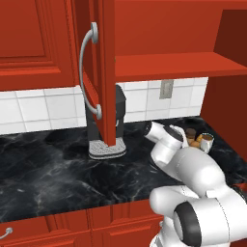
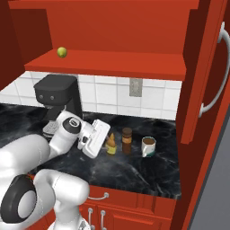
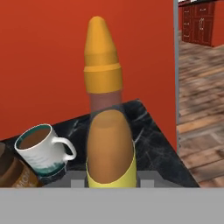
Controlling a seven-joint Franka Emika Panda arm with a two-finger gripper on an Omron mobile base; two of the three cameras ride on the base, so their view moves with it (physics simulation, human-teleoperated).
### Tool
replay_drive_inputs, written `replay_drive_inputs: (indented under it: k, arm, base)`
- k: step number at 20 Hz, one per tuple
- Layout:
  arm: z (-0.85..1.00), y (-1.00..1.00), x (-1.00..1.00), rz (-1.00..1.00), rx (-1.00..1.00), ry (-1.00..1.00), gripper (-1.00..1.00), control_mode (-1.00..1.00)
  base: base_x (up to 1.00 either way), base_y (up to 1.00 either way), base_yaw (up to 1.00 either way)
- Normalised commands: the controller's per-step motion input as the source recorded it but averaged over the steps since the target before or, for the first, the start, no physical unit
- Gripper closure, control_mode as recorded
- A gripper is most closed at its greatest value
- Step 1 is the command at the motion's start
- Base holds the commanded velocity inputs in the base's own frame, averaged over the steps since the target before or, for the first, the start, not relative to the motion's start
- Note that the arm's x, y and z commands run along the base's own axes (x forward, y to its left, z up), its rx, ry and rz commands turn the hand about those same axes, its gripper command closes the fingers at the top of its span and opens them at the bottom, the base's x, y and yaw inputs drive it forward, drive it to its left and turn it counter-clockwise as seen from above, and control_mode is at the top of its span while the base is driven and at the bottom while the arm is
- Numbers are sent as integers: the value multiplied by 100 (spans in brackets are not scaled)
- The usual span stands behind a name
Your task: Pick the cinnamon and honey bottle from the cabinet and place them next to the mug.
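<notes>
The gripper (image 2: 106, 144) is seen in the right base view low over the black marble counter (image 2: 148, 173), its white hand reaching toward the right. The honey bottle (image 2: 110, 144) stands right at its fingertips, upright on the counter. In the hand view the honey bottle (image 3: 107, 127) rises straight up from between the two finger tips, whose grey pads are seen on either side of its yellow base; the fingers are closed against the bottle, so it is held. Its pointed orange top is set against the red cabinet side (image 3: 52, 57) behind.

Just to the right of the honey bottle in the right base view, the cinnamon (image 2: 127, 140) stands upright on the counter, apart from the bottle by a narrow gap. Further right the mug (image 2: 148, 146), white with a dark green base and filled with brown liquid, is placed near the cinnamon. In the hand view the mug (image 3: 43, 151) is seen to the left of the bottle, with the cinnamon (image 3: 13, 170) cut off at the lower left edge.

The cabinet (image 2: 112, 60) hangs above, its red shelf bearing a small green round fruit (image 2: 62, 52) at the left. Its open door with the long curved grey handle (image 1: 87, 72) is seen in the left base view. A black coffee machine (image 2: 56, 96) stands on the counter behind the arm.
</notes>
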Motion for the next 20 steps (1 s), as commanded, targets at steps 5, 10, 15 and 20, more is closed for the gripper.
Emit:
replay_drive_inputs:
  k: [5, 10, 15, 20]
  arm:
    - [-43, 18, 0, -18, -4, -18, 100, -100]
    - [-44, 13, 0, -15, -6, -13, 100, -100]
    - [-6, 0, 0, -8, -9, -1, 100, -100]
    - [-20, 0, 2, -10, -10, 0, 100, -100]
  base:
    - [0, 0, 0]
    - [0, 0, 0]
    - [0, 0, 0]
    - [0, 0, 0]
